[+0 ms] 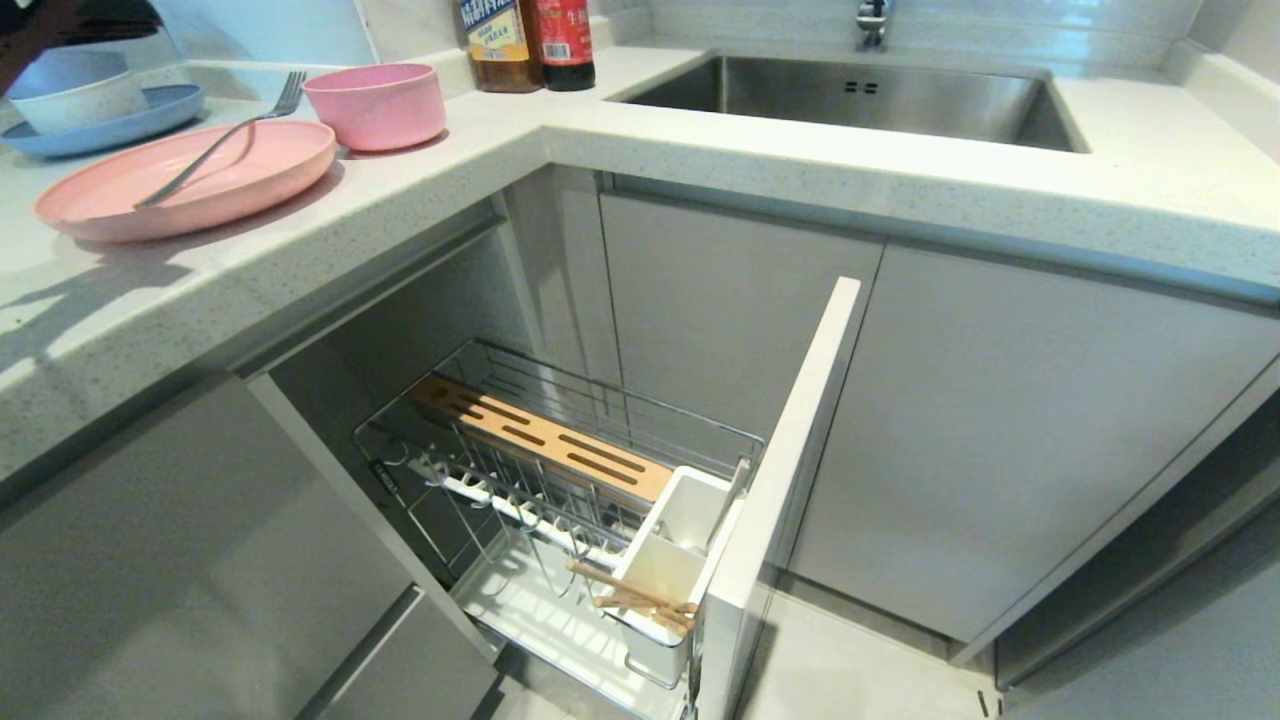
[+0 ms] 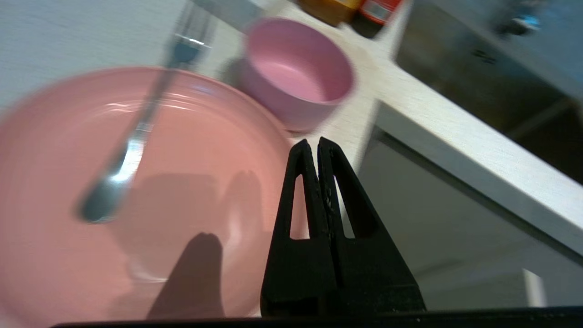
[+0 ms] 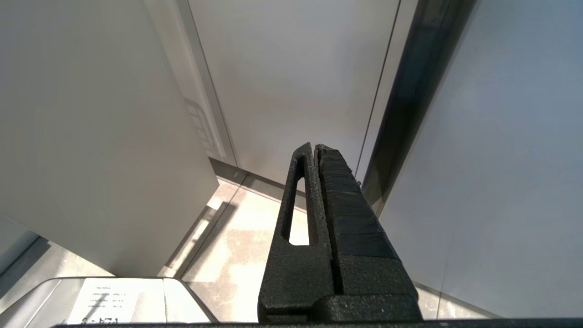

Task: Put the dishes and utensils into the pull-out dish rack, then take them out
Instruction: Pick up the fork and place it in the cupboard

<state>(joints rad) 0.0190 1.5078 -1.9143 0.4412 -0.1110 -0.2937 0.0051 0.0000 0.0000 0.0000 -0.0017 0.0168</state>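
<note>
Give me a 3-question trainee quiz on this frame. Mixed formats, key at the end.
1. True or false: the chopsticks are already in the white utensil cup of the pull-out rack.
2. Where does the fork lie?
A. in the sink
B. across the pink plate
C. inside the pink bowl
3. Fill in: the left claw is ____ and holds nothing, poised above the plate's near edge.

Key
1. True.
2. B.
3. shut. The right claw is shut too, parked low facing the cabinet fronts.
</note>
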